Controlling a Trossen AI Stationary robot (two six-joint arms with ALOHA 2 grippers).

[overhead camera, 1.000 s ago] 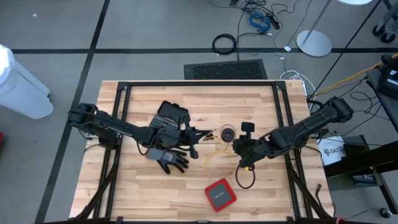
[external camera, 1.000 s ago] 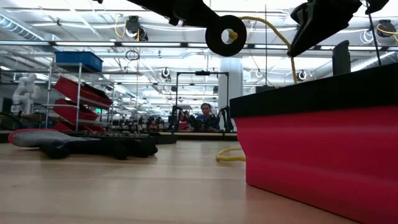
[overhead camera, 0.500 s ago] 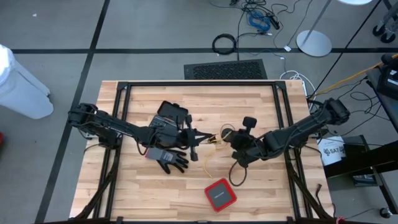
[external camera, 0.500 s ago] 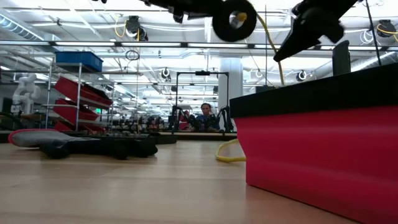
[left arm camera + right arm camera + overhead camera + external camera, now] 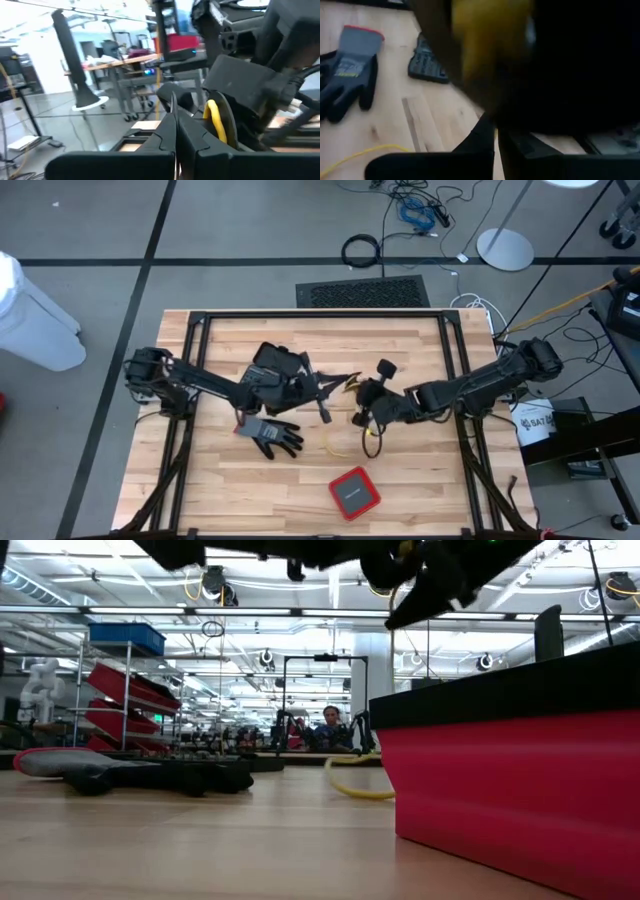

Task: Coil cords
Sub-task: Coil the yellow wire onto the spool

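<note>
High view is showing both arms reaching inward above the table centre. Left gripper (image 5: 345,381) and right gripper (image 5: 362,402) are each pinching the yellow cord (image 5: 366,436) with fingers pressed together

Yellow cord (image 5: 490,45) blurred, close-up
</note>
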